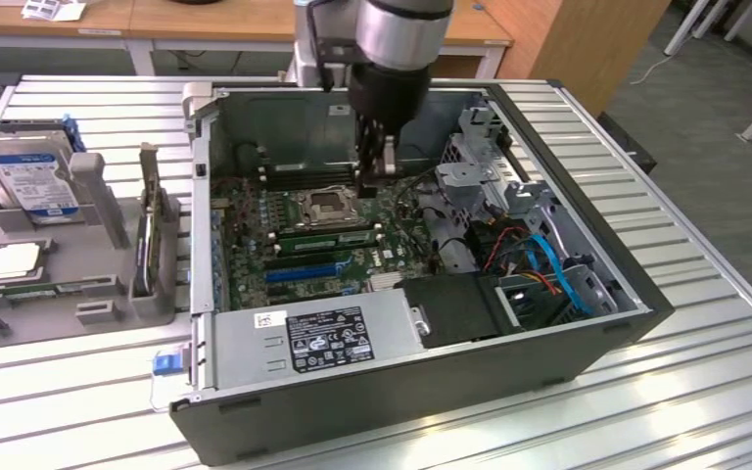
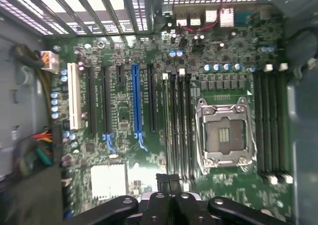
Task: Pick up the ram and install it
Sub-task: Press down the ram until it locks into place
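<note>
The ram [image 1: 330, 238] is a long green stick that stands on edge in a black slot just beside the silver CPU socket [image 1: 325, 208] on the motherboard. My gripper [image 1: 379, 174] hangs inside the open computer case, a little above the board and near one end of the stick, not touching it. In the wrist view my gripper [image 2: 169, 179] is shut, its dark fingertips pressed together with nothing between them, over the end of the black memory slots [image 2: 180, 130] beside the socket [image 2: 224, 135]. I cannot pick out the stick among those slots in the wrist view.
The case walls [image 1: 207, 196] and drive cage [image 1: 481, 176] hem the arm in. A power supply [image 1: 317, 338] and blue cables [image 1: 546, 264] sit at the near end. On the exterior view's left, a grey holder [image 1: 102, 255] carries a hard drive [image 1: 30, 181], a processor chip [image 1: 17, 259] and an upright card [image 1: 154, 235].
</note>
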`<state>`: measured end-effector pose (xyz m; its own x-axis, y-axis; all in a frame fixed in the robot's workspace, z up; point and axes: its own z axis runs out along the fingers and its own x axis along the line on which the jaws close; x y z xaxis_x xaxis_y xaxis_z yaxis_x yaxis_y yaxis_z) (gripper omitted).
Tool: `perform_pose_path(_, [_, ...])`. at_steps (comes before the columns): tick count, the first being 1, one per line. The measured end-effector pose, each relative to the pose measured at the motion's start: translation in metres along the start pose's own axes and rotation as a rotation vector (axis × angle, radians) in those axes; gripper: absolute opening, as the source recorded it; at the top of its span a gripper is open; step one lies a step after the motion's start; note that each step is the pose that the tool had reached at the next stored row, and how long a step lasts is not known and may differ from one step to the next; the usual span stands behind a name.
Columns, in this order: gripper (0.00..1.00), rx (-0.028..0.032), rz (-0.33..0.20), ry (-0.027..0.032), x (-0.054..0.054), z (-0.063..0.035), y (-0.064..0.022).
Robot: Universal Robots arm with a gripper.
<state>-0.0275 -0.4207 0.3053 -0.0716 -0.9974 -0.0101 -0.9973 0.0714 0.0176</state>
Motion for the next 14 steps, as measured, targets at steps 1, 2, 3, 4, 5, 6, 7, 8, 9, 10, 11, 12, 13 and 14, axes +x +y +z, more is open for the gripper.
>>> perform_pose_path(1, [0.11, -0.0001, 0.000, -0.0001, 0.000, -0.0045, -0.0007])
perform_pose_path(2, [0.11, -0.0002, 0.000, -0.0002, 0.000, -0.0089, -0.0014])
perform_pose_path(3, [0.11, -0.0004, 0.000, 0.0001, 0.000, -0.0135, -0.0019])
perform_pose_path(4, [0.11, -0.0005, 0.000, 0.0000, 0.000, -0.0180, -0.0025])
perform_pose_path(5, [0.11, -0.0006, 0.000, 0.0000, 0.000, -0.0229, -0.0031])
perform_pose_path(6, [0.11, -0.0007, 0.000, 0.0001, -0.001, -0.0273, -0.0035])
perform_pose_path(7, [0.11, -0.0007, 0.000, 0.0000, -0.001, -0.0318, -0.0040])
perform_pose_path(8, [0.11, -0.0007, 0.000, 0.0000, -0.001, -0.0363, -0.0045])
perform_pose_path(9, [0.11, -0.0008, 0.000, 0.0000, -0.001, -0.0408, -0.0049])
perform_pose_path(10, [0.11, -0.0009, 0.000, 0.0000, -0.001, -0.0453, -0.0053])
perform_pose_path(11, [0.11, -0.0010, 0.000, 0.0000, -0.001, -0.0502, -0.0056])
perform_pose_path(12, [0.11, -0.0010, 0.000, 0.0001, -0.001, -0.0518, -0.0056])
perform_pose_path(13, [0.11, -0.0009, 0.000, -0.0002, -0.001, -0.0517, -0.0056])
perform_pose_path(14, [0.11, -0.0009, 0.000, -0.0004, -0.001, -0.0517, -0.0056])
